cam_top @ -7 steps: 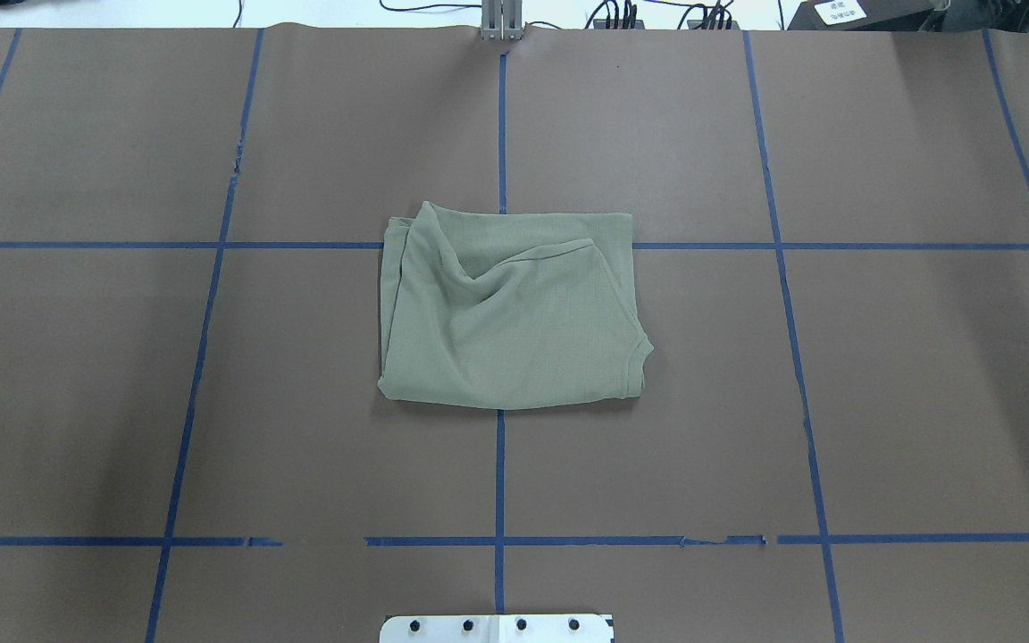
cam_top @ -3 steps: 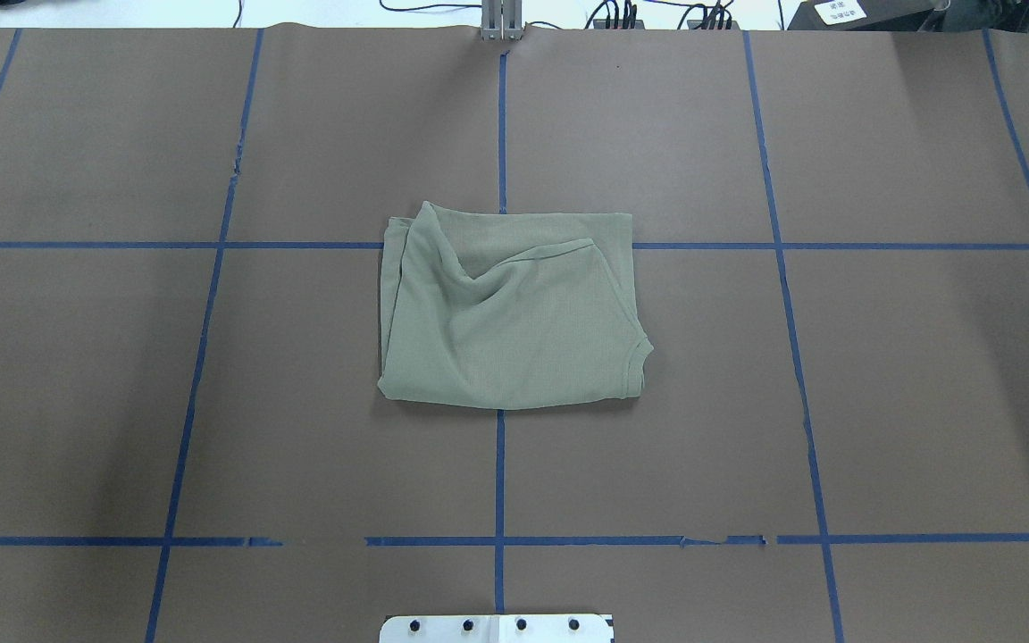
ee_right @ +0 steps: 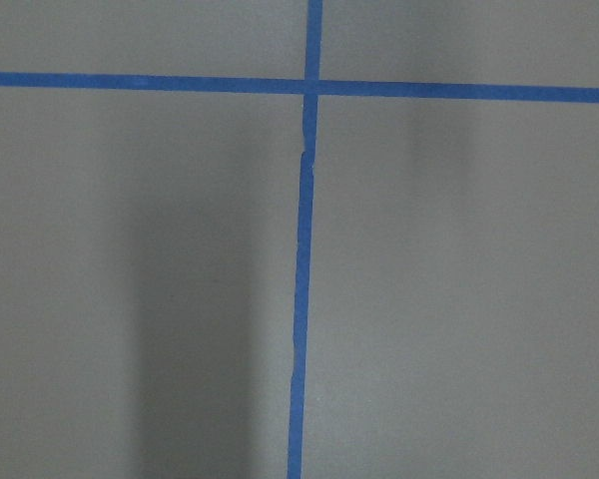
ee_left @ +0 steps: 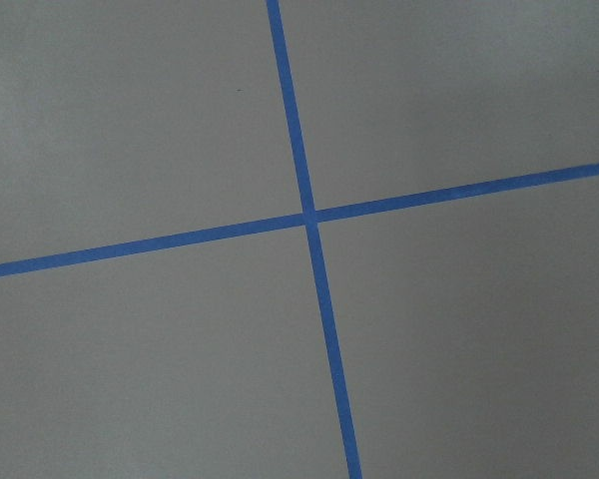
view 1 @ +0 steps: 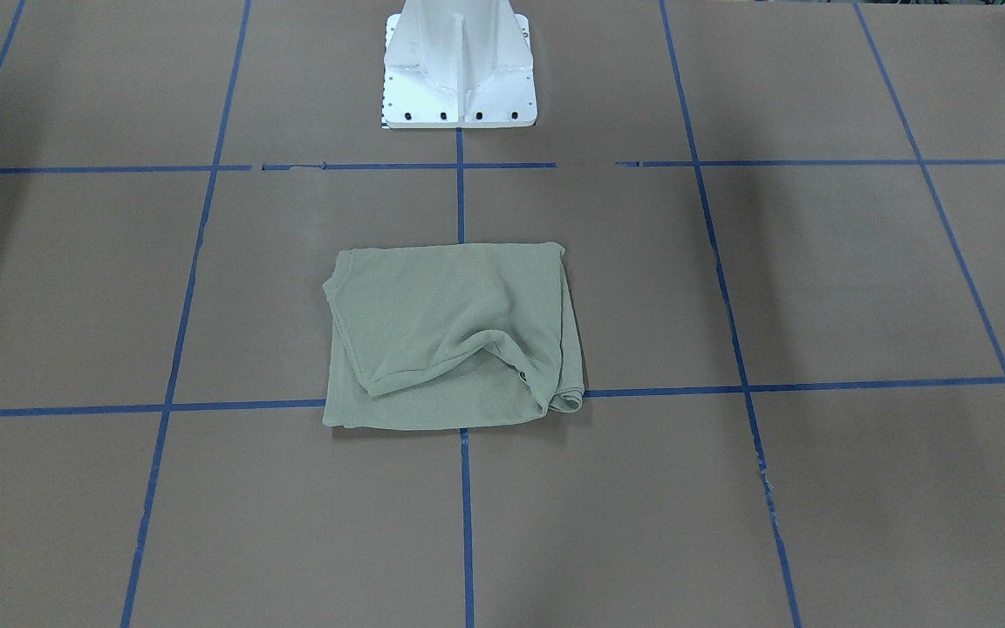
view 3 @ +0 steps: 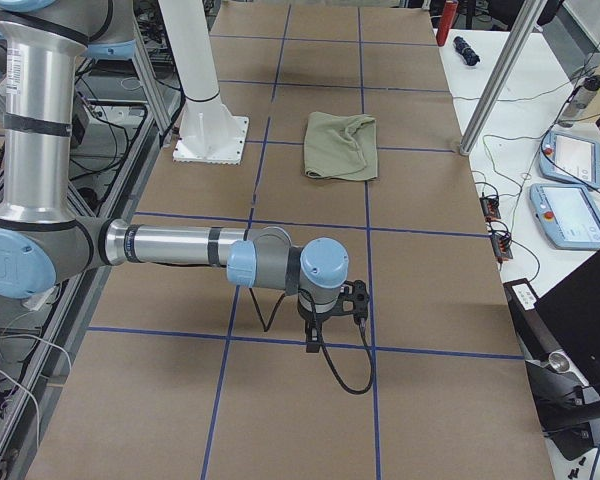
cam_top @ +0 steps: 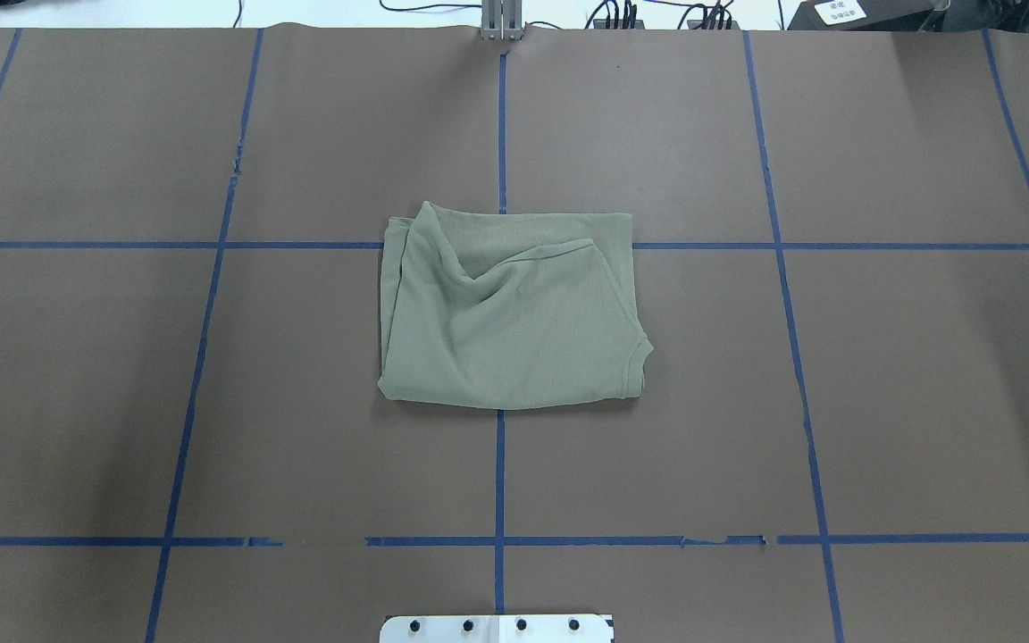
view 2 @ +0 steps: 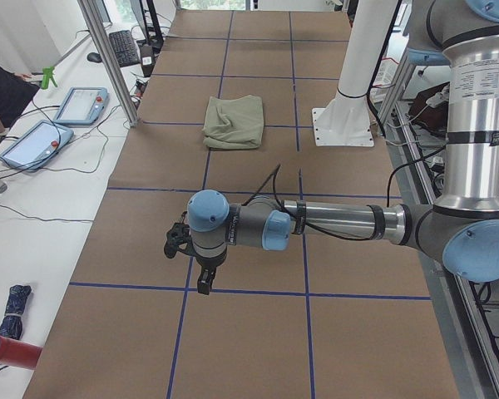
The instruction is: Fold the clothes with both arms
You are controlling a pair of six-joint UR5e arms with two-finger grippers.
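One shirt [cam_top: 510,313] lies folded into a rough rectangle at the middle of the bench [cam_top: 925,402]. It covers a crossing of the blue tape [cam_top: 499,482] lines. A raised wrinkle runs across its far half, and one rounded corner sticks out on the right side of the overhead view. One white pedestal [view 1: 459,78] stands on the robot's side of the bench, near the shirt but apart from it.

Two arms are in view, both well away from the shirt. The left arm [view 2: 341,220] reaches out level over the bench's left end, its left claw [view 2: 202,287] pointing down. The right arm [view 3: 170,245] does the same at the other end with its right claw [view 3: 312,343]. I cannot tell whether either claw is open or closed. Each wrist view shows only one tape crossing on bare bench.

Two pendants [view 2: 81,104] [view 2: 32,143] lie on a white side table beyond the bench.
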